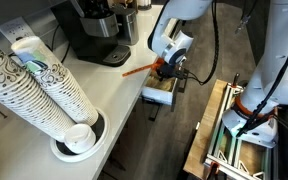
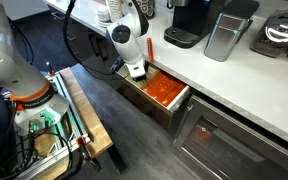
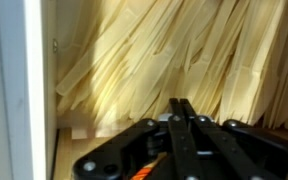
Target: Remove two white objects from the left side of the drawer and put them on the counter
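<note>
Wrist view: gripper (image 3: 181, 108) pinched closed above pale tan strips (image 3: 134, 50) inside drawer (image 3: 19, 90).

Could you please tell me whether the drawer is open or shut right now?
Open: the drawer is pulled out from under the counter, with its orange contents exposed.

Drawer (image 2: 149, 103) pulled open (orange inside) under counter (image 2: 234, 85).
</note>
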Tool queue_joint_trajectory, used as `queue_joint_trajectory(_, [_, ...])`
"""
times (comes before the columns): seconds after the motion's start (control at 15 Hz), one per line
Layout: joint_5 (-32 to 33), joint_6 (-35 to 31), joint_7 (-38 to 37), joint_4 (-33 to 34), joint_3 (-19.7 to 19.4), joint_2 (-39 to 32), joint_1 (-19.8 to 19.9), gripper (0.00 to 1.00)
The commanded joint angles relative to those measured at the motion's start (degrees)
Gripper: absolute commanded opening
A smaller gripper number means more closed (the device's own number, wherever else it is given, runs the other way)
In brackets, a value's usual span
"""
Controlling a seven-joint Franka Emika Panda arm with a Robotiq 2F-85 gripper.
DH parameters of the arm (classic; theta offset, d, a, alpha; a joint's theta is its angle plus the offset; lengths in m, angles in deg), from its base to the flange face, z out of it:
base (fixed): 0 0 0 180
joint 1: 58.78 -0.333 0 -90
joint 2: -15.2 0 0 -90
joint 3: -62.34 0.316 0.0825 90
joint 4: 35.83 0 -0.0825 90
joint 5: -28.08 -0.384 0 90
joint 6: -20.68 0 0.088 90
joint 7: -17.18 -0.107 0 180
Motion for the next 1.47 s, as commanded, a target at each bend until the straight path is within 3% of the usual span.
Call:
queue_joint_trajectory(0.0, [2.02, -0.51, -1.65, -1.42, 0.21, 0.76, -0.32, 0.37])
queue_joint_trajectory(0.27, [2.17, -0.20, -1.39, -1.19, 0.29, 0.49, -0.23, 0.69])
queue_joint_trajectory(0.33, [2.14, -0.01, -1.21, -0.94, 0.32, 0.26, -0.19, 0.67])
queue_joint_trajectory(0.4, [2.05, 0.44, -0.72, -0.60, 0.32, 0.06, -0.05, 0.52])
queue_joint_trajectory(0.73, [1.86, 1.28, -0.10, 0.60, 0.17, -0.90, 0.45, 0.12])
queue_joint_trajectory(0.93, [2.15, 1.94, -0.28, 0.96, 0.09, -1.77, 0.73, 0.05])
queue_joint_trajectory(1.07, [2.48, 2.10, -0.62, 1.10, 0.12, -2.38, 0.73, 0.31])
queue_joint_trajectory(1.13, [2.58, 2.25, -0.65, 1.18, 0.13, -2.63, 0.76, 0.34])
queue_joint_trajectory(1.33, [2.67, 2.50, -0.54, 1.55, 0.11, -3.17, 0.87, 0.56])
queue_joint_trajectory(1.4, [2.55, 2.58, -0.39, 1.69, 0.10, -3.23, 0.90, 0.57])
